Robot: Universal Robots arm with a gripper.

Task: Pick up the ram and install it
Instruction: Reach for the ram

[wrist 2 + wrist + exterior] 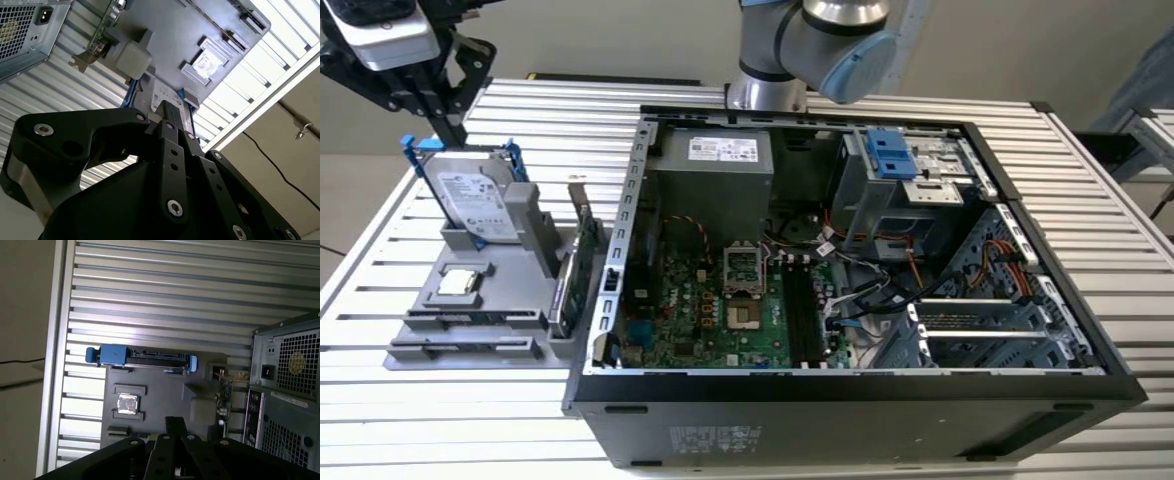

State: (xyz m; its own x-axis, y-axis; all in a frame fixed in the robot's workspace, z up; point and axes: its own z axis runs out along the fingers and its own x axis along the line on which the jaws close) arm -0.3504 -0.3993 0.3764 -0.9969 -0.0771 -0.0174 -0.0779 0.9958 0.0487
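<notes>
The tool (456, 133) is hovering just above the hard drive (464, 196) standing in the grey holder (500, 290). Its fingers are resting together, gripping nothing.

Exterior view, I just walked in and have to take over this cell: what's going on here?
A robot arm is working beside an open PC case on a slatted table. Its tool hangs over a grey holder at the exterior view's left, just above the hard drive standing there. A green card stands in the holder too. The tool seems to carry nothing, so the ram looks not yet picked up.
</notes>
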